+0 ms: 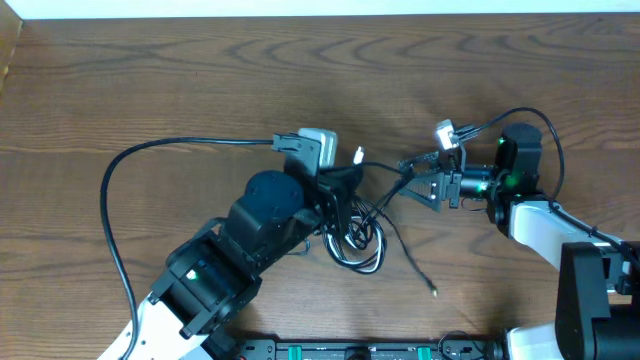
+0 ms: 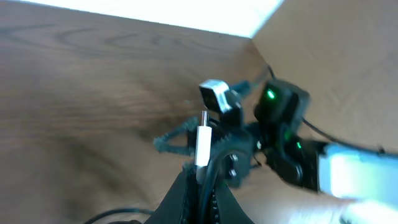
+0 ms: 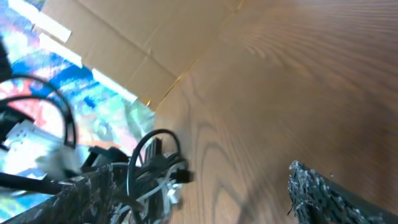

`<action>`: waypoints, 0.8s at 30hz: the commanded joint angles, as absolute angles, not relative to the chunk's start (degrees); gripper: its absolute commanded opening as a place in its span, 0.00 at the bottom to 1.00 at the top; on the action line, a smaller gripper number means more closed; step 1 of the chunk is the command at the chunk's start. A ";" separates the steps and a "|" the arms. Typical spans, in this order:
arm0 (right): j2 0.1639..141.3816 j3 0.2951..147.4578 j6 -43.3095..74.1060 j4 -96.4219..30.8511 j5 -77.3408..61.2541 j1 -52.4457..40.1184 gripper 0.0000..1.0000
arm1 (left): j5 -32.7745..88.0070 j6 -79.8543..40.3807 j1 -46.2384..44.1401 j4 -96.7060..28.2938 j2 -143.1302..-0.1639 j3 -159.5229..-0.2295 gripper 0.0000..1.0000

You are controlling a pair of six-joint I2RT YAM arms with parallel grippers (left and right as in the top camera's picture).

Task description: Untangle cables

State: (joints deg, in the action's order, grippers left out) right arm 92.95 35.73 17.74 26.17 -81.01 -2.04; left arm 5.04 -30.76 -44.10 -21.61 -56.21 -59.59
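In the overhead view my left gripper (image 1: 348, 185) is at the table's middle, shut on the cables. The left wrist view shows its jaws (image 2: 202, 177) pinching the white cable's plug (image 2: 202, 146) together with a black cable (image 2: 215, 169). The white plug tip (image 1: 358, 155) sticks up past the fingers. Loose black cable loops (image 1: 356, 250) lie below it, and one strand trails to a small plug end (image 1: 435, 292). My right gripper (image 1: 408, 178) faces the bundle from the right, open. In the right wrist view the tangled cables (image 3: 158, 174) sit against one finger, with the jaws (image 3: 205, 171) wide apart.
A thick black arm wire (image 1: 108, 200) arcs across the table's left side. The right arm's base (image 1: 590, 290) fills the lower right corner. A cardboard wall (image 3: 112, 43) stands beyond the table edge in the right wrist view.
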 commanded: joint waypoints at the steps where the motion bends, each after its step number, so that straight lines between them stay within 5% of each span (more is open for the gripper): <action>1: 92.88 35.88 15.55 26.87 -84.16 -3.14 0.87 | -0.69 -41.08 -44.05 -20.78 -55.94 -59.48 0.07; 24: 92.88 35.88 15.55 27.29 -84.16 -3.16 0.87 | 8.08 -52.86 -44.07 -19.99 -55.90 -59.48 0.08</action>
